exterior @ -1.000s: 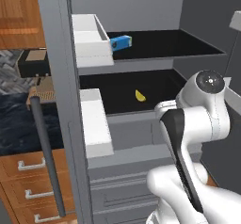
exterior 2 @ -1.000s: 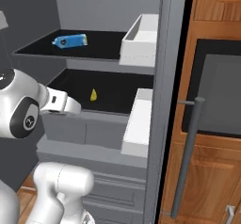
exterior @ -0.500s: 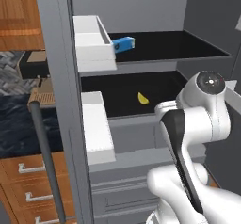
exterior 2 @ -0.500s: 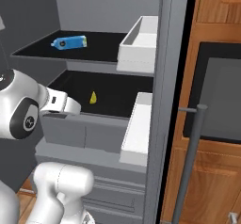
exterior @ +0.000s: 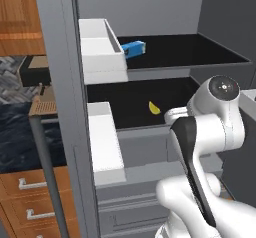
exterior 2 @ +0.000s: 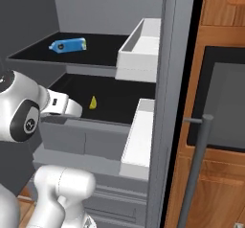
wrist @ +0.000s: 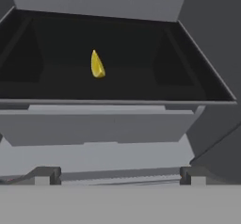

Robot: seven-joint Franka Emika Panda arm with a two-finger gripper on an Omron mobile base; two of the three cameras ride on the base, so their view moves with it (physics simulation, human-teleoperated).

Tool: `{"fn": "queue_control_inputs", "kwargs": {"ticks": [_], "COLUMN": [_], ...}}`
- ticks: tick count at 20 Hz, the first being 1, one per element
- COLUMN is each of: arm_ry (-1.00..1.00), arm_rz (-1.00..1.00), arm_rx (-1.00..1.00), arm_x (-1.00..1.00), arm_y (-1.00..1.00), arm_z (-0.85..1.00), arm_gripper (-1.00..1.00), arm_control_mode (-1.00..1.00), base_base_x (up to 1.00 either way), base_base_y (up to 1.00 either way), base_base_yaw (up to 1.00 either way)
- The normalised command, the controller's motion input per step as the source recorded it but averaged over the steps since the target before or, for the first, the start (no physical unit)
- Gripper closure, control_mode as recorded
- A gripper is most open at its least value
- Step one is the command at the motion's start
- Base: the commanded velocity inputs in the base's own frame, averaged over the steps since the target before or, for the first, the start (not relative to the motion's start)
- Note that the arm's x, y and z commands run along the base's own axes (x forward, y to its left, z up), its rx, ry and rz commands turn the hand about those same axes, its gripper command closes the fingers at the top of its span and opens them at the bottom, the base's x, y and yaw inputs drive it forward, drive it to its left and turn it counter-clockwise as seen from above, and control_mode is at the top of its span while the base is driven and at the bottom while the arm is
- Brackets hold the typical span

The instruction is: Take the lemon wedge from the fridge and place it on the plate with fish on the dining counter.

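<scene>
The fridge (exterior: 55, 42) stands open in front of me, with black inner shelves. The lemon wedge (exterior: 154, 108) (exterior 2: 93, 102), a tiny yellow crescent, lies on the lower black shelf. In the hand view the lemon wedge (wrist: 97, 64) sits ahead and a little left of centre, well beyond my gripper (wrist: 120, 176). The gripper is open and holds nothing; its fingertips (wrist: 44, 175) stay outside the shelf's front edge. The plate with fish and the dining counter are out of view.
A blue carton (exterior: 133, 48) (exterior 2: 68, 44) lies on the upper shelf. White door bins (exterior: 100, 42) (exterior 2: 141, 45) jut from the open doors on both sides. A grey drawer front (wrist: 99, 126) runs below the lemon's shelf. A dark worktop over wooden drawers (exterior: 20, 132) is to the left.
The whole picture has shifted slightly, so the base has crept a little. The lemon wedge lies where it was and the gripper has stayed open.
</scene>
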Motion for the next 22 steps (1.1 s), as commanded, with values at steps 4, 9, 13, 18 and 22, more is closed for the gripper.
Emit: {"fn": "queue_control_inputs", "kwargs": {"ticks": [4,9,13,18,22], "arm_ry": [0.00,0.00,-0.06,-0.02,0.00], "arm_rz": [0.00,0.00,0.00,0.03,0.09], "arm_rx": [0.00,0.00,0.06,0.17,0.06], "arm_x": [0.00,0.00,0.52,0.73,0.42], "arm_y": [0.00,0.00,-0.01,-0.31,-0.52], "arm_z": [0.00,0.00,0.00,0.02,0.00], "arm_gripper": [-1.00,-1.00,-1.00,-1.00,-1.00], "arm_control_mode": [1.00,1.00,-1.00,-1.00,-1.00], "base_base_x": [0.27,0.25,0.00,0.00,0.00], "base_base_y": [0.39,0.39,0.00,0.00,0.00], "base_base_yaw": [0.00,0.00,0.00,0.00,0.00]}}
